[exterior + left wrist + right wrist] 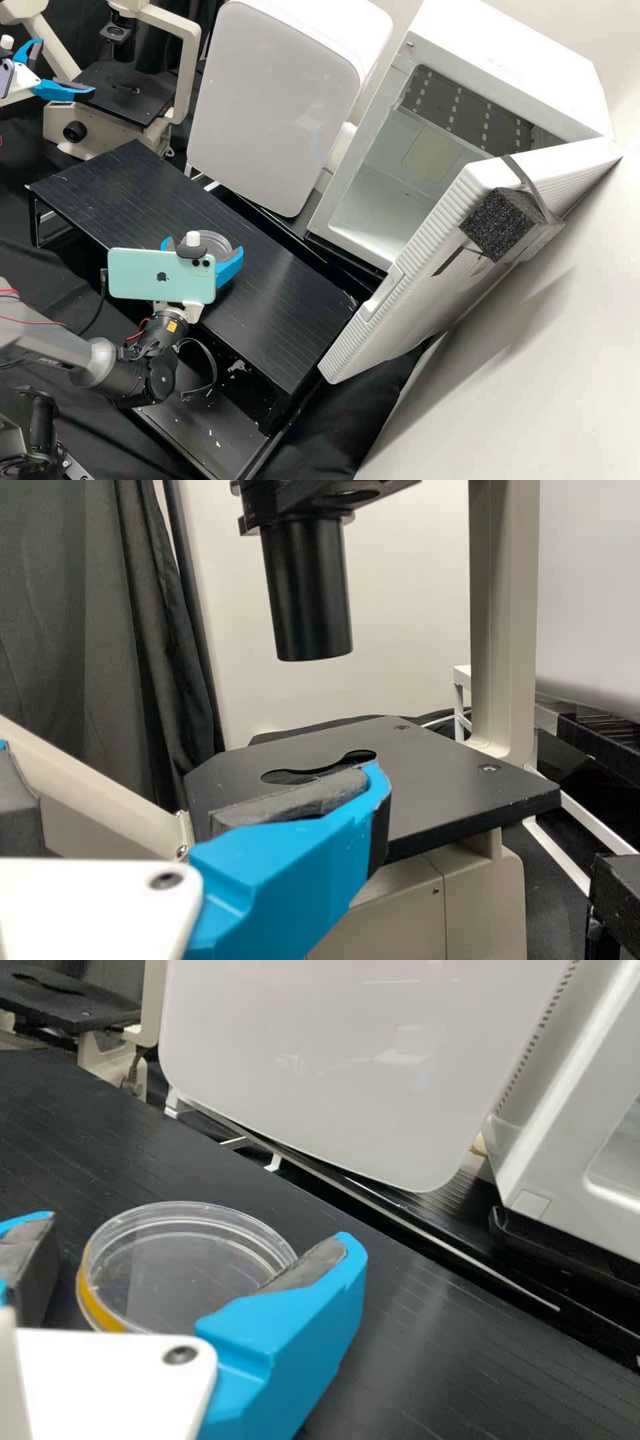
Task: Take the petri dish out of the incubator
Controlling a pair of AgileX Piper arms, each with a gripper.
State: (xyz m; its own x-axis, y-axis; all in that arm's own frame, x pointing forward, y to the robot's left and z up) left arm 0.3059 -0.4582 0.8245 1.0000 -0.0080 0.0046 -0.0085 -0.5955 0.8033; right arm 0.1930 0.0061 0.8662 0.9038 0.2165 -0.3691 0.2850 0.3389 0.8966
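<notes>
Petri dish (180,1275) btwn R hand (203,245) fingers (290,1335)

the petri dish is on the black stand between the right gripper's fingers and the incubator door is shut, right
Not quite: the high view shows the incubator door standing open. The petri dish is indeed on the black stand, between the fingers of the right gripper.

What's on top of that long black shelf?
A clear round dish, between the right arm's jaws. In the high view, a phone covers part of the dish and shelf.
</notes>
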